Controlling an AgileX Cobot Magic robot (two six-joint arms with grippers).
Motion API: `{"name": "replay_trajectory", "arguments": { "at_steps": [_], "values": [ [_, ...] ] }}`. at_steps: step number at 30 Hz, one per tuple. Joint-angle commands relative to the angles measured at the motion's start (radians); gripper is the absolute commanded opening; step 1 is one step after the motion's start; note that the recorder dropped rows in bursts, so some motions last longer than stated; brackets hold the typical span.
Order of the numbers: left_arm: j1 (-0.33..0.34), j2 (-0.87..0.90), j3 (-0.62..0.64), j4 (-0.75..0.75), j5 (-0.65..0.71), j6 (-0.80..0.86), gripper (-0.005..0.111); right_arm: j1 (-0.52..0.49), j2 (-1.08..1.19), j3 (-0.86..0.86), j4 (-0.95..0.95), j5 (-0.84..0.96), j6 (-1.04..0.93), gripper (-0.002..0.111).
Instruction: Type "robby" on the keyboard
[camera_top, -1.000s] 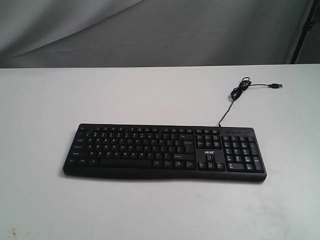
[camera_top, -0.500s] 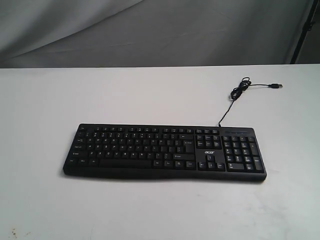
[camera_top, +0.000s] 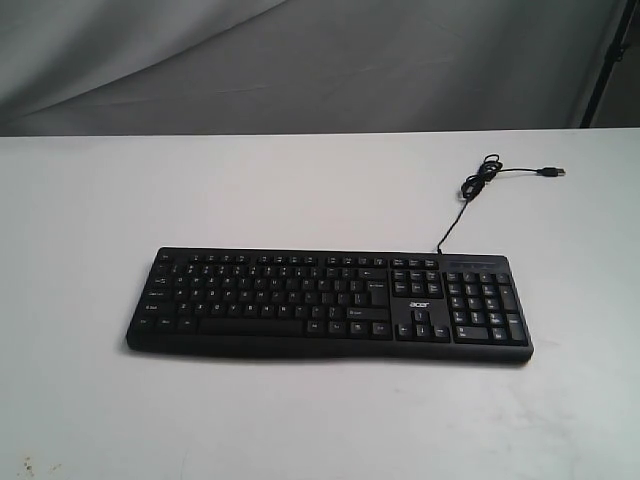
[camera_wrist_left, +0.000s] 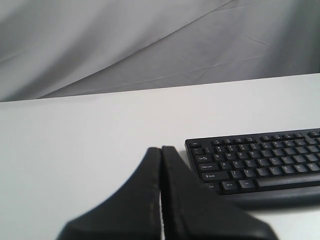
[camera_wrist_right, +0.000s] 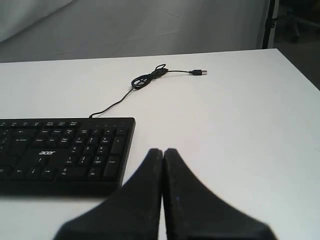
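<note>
The wide black keyboard (camera_top: 330, 303) with white legends and an acer logo lies flat on the white table, its thin cable (camera_top: 470, 195) running back to a loose USB plug. Neither gripper shows in the exterior view. In the left wrist view my left gripper (camera_wrist_left: 161, 148) is shut with nothing in it, off the letter end of the keyboard (camera_wrist_left: 257, 162). The right wrist view has my right gripper (camera_wrist_right: 163, 150) shut and empty too, off the number-pad end of the keyboard (camera_wrist_right: 65, 152).
The white table (camera_top: 300, 190) spreads on all sides of the keyboard. Behind it hangs a grey cloth backdrop (camera_top: 300, 60). The table's right edge (camera_wrist_right: 295, 70) shows in the right wrist view, with a dark stand beyond it.
</note>
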Motion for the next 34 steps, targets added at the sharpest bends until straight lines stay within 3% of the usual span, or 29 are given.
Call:
{"name": "replay_trajectory", "arguments": {
  "at_steps": [1, 34],
  "values": [
    [-0.006, -0.003, 0.004, 0.005, -0.005, -0.003, 0.0, 0.003, -0.002, 0.003, 0.024, -0.014, -0.003, 0.0],
    [-0.006, -0.003, 0.004, 0.005, -0.005, -0.003, 0.0, 0.003, -0.002, 0.003, 0.036, -0.014, -0.003, 0.0]
  ]
}}
